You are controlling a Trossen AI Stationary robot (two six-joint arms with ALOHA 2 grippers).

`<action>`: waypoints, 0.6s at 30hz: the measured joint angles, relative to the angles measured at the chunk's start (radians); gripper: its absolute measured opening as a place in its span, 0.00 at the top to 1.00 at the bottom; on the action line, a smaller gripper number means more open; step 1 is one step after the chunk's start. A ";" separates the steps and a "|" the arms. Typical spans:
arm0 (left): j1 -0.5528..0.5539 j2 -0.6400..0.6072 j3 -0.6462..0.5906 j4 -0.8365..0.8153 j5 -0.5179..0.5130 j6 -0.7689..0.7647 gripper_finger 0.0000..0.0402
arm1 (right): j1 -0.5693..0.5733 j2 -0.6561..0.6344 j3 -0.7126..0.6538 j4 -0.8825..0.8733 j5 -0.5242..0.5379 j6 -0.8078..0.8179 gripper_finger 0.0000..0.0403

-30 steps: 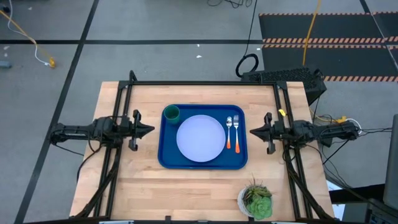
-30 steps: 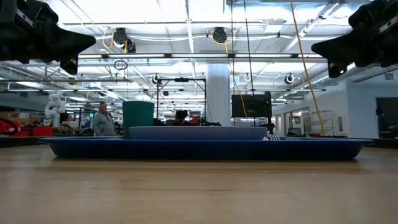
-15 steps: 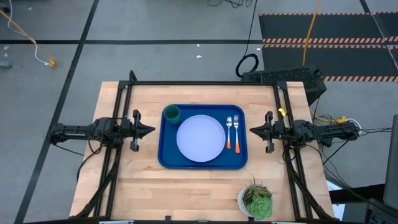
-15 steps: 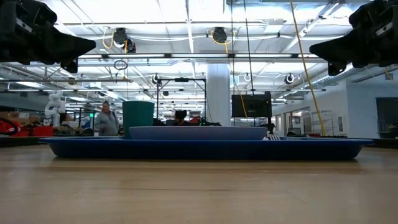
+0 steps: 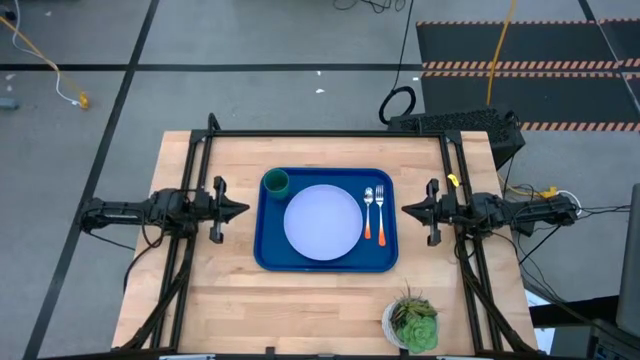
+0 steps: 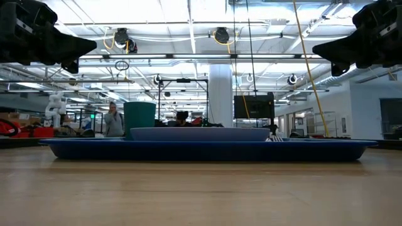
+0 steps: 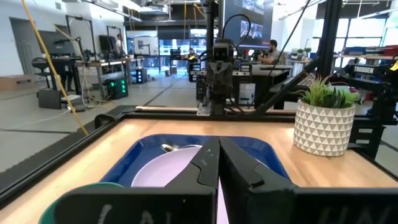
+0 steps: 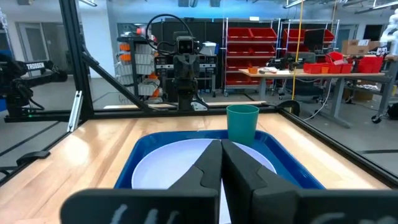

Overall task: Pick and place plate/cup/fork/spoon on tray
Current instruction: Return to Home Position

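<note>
The blue tray (image 5: pixel 262 255) lies flat in the middle of the table. On it the pale plate (image 5: pixel 323 222) lies flat in the centre. The dark green cup (image 5: pixel 276 182) stands upright in the tray's far left corner. The spoon (image 5: pixel 368 205) and the fork (image 5: pixel 379 208) lie side by side on the tray's right part, with their orange handles toward the near edge. My left gripper (image 5: pixel 243 209) hovers shut and level left of the tray. My right gripper (image 5: pixel 405 210) hovers shut and level right of it. Both are well above the table in the low view.
A white pot with a green plant (image 5: pixel 410 322) stands near the table's front right corner. Black frame rails (image 5: pixel 320 133) run along the far edge and both sides. Bare wood lies in front of the tray.
My left gripper has stayed in place and shut. The tray and the tableware have not moved.
</note>
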 joint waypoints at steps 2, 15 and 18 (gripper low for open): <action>0.000 0.000 0.000 0.000 0.000 0.000 0.99 | 0.000 0.000 0.000 0.004 0.000 0.000 1.00; 0.000 0.000 0.000 0.000 -0.001 0.000 0.99 | 0.000 0.000 0.000 0.006 0.000 0.000 1.00; 0.000 0.000 0.000 0.000 -0.001 0.000 0.99 | 0.000 0.000 0.000 0.006 0.000 0.000 1.00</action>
